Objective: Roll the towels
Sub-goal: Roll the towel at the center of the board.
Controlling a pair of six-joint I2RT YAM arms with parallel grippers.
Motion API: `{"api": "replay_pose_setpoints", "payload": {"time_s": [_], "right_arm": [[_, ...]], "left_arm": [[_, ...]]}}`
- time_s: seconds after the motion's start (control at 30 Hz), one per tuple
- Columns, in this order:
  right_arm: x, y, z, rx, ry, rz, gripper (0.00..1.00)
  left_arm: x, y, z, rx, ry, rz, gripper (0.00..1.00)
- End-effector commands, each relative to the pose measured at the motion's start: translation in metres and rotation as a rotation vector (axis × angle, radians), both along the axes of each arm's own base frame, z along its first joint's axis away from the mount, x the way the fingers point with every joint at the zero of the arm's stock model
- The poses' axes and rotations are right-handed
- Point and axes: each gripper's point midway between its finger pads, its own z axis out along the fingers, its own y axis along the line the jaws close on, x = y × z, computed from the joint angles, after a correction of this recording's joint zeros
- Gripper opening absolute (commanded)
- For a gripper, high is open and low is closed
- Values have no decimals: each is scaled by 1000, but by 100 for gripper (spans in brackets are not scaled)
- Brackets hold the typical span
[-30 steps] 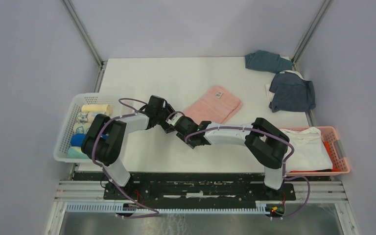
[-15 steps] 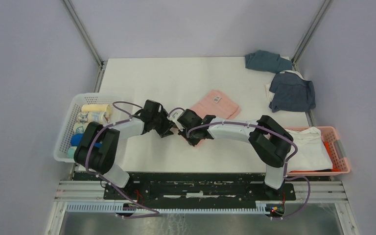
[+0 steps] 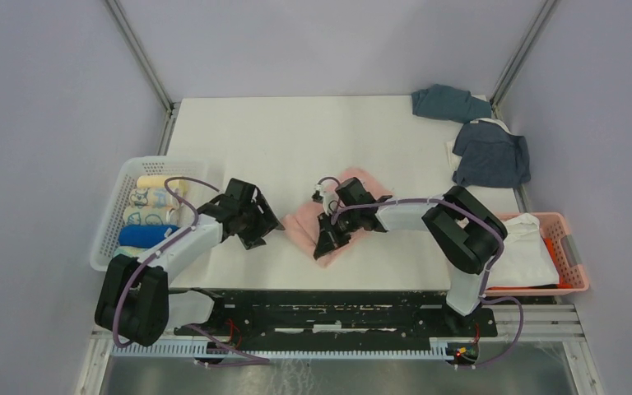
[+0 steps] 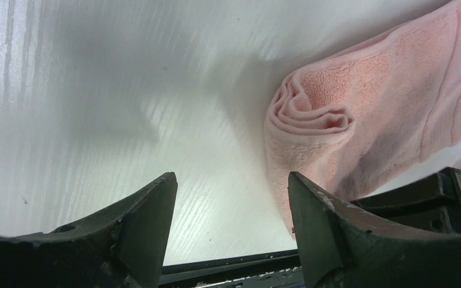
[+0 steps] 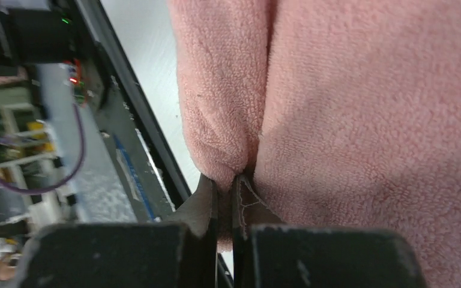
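One second on: dragged pink towel (image 3: 300,224) to lower centre, right gripper (image 5: 225,183) clamped on fold; backed left gripper (image 4: 231,180) off, spread apart; roll barely begun.

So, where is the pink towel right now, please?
Top view: pink towel at table centre, pinched by the right claw, right of the open left claw.

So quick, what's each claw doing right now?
Left gripper: open, holding nothing.
Right gripper: shut on the pink towel.
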Motion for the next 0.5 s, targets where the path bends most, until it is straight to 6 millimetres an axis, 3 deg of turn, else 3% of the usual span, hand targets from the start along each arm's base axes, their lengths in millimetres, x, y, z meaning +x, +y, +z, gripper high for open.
{"api": "replay_pose_setpoints", "payload": {"time_s": [0.0, 0.23, 0.47], "right_arm": [[-2, -4, 5, 127, 151, -97, 1], [9, -28, -25, 163, 296, -276, 1], [11, -42, -47, 82, 348, -318, 1]], "left_arm": [[3, -4, 18, -26, -48, -39, 76], [13, -32, 37, -173, -90, -85, 83], [28, -56, 50, -246, -125, -116, 87]]}}
